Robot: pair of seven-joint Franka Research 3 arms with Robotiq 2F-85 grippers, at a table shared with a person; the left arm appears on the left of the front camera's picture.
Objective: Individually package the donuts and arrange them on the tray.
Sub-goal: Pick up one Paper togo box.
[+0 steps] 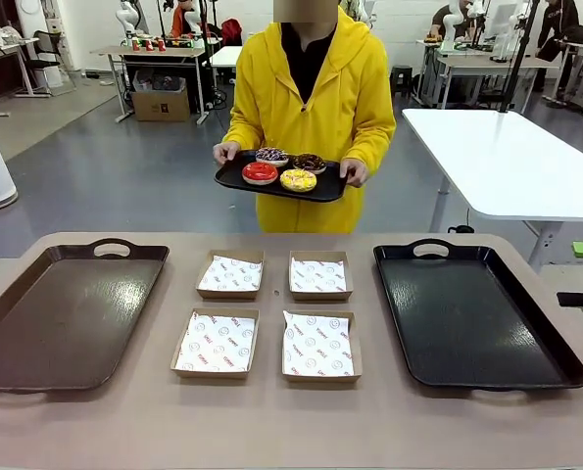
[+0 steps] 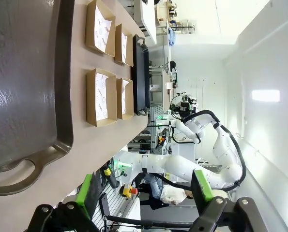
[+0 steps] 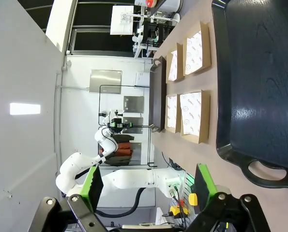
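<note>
- Surface (image 1: 271, 421): a tan, matte top with rounded far corners. It carries two large trays and four boxes.
- Brown tray (image 1: 36, 333): lies at the robot's left. It is a rectangular moulded tray with a raised rim, a cut-out handle at the far end and a slightly glossy floor.
- Black tray (image 1: 467, 323): lies at the robot's right. It has the same shape, with a finely pebbled floor that reflects light.
- Person (image 1: 311, 98): stands at the far side in a yellow hooded coat and holds a serving tray (image 1: 234, 174) with a hand at each end. The tray is small, black and shallow, and is held clear of the surface.
- Boxes (image 1: 216, 343): four shallow brown cardboard boxes, open-topped, sit in a two-by-two block between the large trays. Each is lined with white paper bearing red and grey print.
- Left claw (image 2: 144, 186): the jaws are spread wide with nothing between the green pads (image 2: 88, 193). It hovers at the left side of the surface and touches nothing.
- Right claw (image 3: 148, 183): also spread wide, holding nothing and clear of the black tray.
- Donuts (image 1: 260, 172): four rings sit close together on the serving tray. One is glossy red, one yellow (image 1: 298, 179) with sprinkles, one chocolate-glazed (image 1: 310, 162) and one dark with pale sprinkles (image 1: 271, 155).
</note>
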